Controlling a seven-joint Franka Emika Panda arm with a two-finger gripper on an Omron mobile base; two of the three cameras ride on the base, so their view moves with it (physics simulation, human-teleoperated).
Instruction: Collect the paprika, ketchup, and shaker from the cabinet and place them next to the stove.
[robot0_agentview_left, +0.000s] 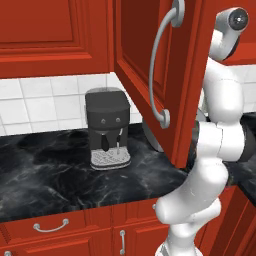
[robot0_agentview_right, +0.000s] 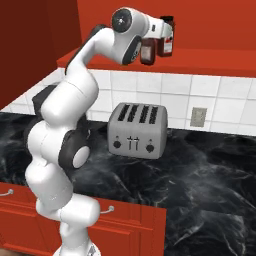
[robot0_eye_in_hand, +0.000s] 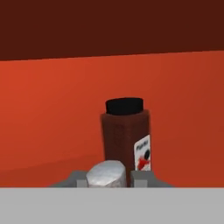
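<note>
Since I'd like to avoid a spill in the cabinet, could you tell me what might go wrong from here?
1. The gripper is shut on the shaker, with the paprika standing just behind it; any push forward could topple the jar.
2. Two dark-red containers stand close beside the hand on the shelf, so a sideways pull could clip them.
3. The open cabinet door hangs near the arm.

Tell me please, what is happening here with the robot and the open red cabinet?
The robot reaches into the open cabinet. Its hand is shut on the shaker, the small grey cylinder between its fingertips. The paprika stands just behind it on the shelf. Below, a toaster sits on the black counter.
</note>
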